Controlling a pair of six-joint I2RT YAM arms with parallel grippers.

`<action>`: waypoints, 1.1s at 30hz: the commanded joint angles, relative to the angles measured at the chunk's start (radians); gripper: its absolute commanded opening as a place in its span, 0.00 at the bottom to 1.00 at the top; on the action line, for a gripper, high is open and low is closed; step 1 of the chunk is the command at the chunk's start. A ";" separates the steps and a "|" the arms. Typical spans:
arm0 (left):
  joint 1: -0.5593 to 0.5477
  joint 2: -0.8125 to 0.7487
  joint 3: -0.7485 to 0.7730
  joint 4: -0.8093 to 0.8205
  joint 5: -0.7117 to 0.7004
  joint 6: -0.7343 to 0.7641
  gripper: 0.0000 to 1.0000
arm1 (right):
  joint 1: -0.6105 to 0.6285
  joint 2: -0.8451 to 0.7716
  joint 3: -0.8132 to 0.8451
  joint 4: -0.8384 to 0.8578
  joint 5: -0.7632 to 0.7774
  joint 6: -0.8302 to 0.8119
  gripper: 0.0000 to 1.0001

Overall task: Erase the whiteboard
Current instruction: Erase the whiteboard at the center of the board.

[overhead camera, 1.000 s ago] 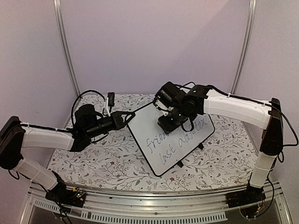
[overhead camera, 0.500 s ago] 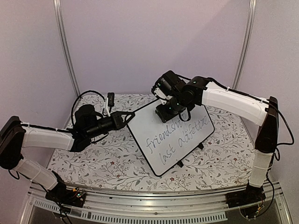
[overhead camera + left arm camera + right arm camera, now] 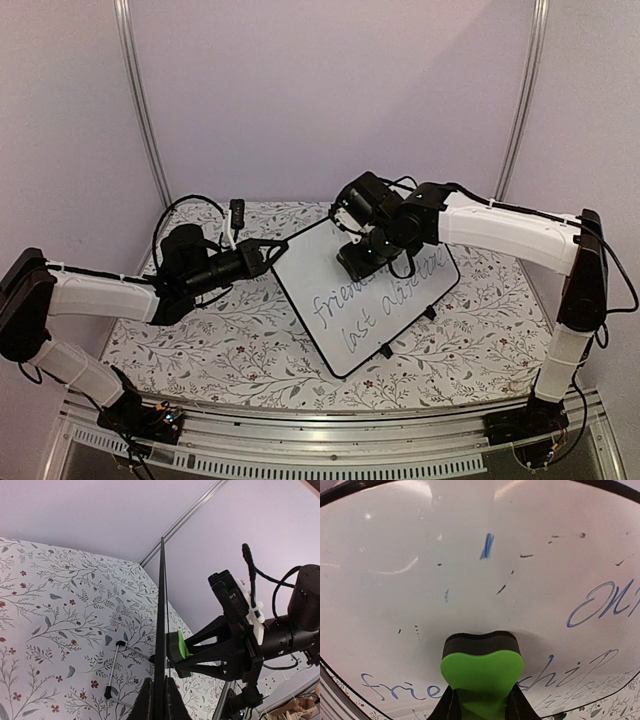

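Now the eraser point(image 3: 481, 672), clamped in the right gripper point(image 3: 362, 262), has been swept back down onto the writing point(image 3: 385, 300) on the whiteboard point(image 3: 310, 268), which is propped tilted on the table point(image 3: 200, 340) with its rim pinched by the left gripper point(image 3: 283, 243); most text is left unwiped.

The right gripper point(image 3: 482, 706) pinches a green eraser point(image 3: 481, 672), with the eraser's black pad against the board point(image 3: 470, 580). Blue writing point(image 3: 395, 690) runs along the lower edge and right side. A short blue stroke point(image 3: 487, 546) and small dark flecks mark the middle.
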 commanded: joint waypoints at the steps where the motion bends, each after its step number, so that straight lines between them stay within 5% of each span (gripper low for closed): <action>1: -0.010 0.007 -0.003 0.077 0.055 0.047 0.00 | -0.001 -0.014 -0.042 0.008 -0.011 0.032 0.00; 15: -0.010 0.006 -0.004 0.080 0.059 0.049 0.00 | -0.024 0.132 0.219 -0.025 0.012 -0.031 0.00; 33: -0.010 0.013 -0.004 0.080 0.059 0.051 0.00 | -0.008 -0.010 -0.025 0.004 -0.042 0.017 0.00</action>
